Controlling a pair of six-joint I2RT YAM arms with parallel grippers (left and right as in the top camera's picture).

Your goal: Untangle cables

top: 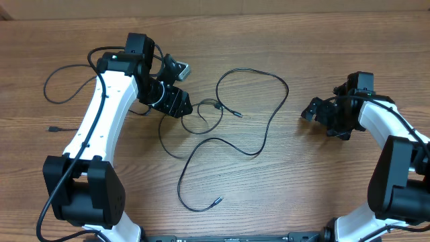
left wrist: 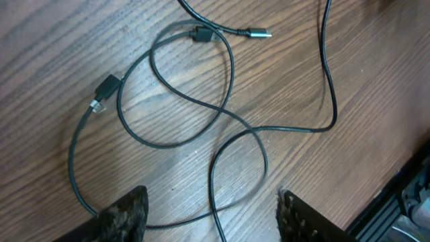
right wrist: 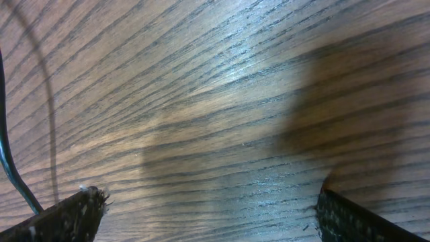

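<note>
Several thin black cables lie tangled on the wooden table. A long cable [top: 269, 124] loops from the centre round to a plug end [top: 218, 199] near the front. A shorter cable [top: 201, 114] coils beside my left gripper [top: 186, 106]. In the left wrist view the gripper [left wrist: 211, 193] is open, high over crossing cables [left wrist: 225, 114]. One strand [left wrist: 213, 181] runs below the jaws, held by neither. A silver-tipped plug [left wrist: 259, 32] and a black plug [left wrist: 105, 90] lie ahead. My right gripper [top: 308, 111] is open over bare wood [right wrist: 215, 121], to the right of the tangle.
Another black cable [top: 67, 74] curls at the far left behind the left arm, its plug [top: 52, 128] near the table's left side. A cable strand [right wrist: 8, 161] crosses the left edge of the right wrist view.
</note>
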